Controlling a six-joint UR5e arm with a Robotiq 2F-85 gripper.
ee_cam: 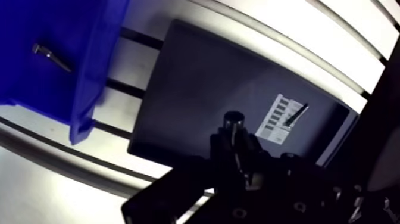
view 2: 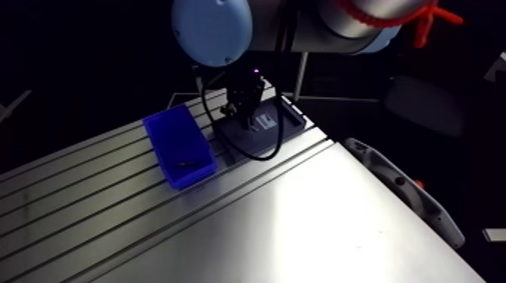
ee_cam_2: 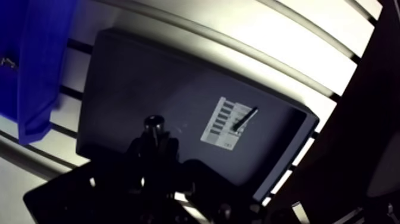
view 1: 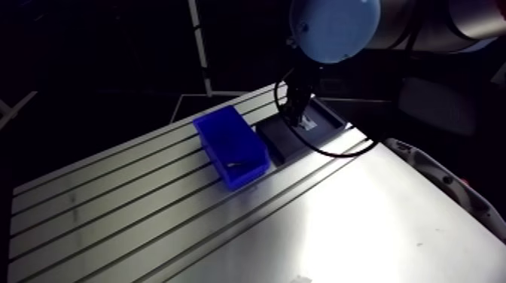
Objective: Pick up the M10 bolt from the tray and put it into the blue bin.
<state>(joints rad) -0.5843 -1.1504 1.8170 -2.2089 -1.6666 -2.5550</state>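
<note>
Beside the tray [ee_cam: 196, 89], blue bin [ee_cam: 89, 71] wall

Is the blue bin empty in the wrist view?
No: a dark bolt lies on the floor of the blue bin.

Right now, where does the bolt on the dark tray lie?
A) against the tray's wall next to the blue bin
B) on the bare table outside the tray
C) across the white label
C: in the wrist view the bolt lies slanted over one edge of the white label inside the dark tray, well apart from the blue bin.
</note>
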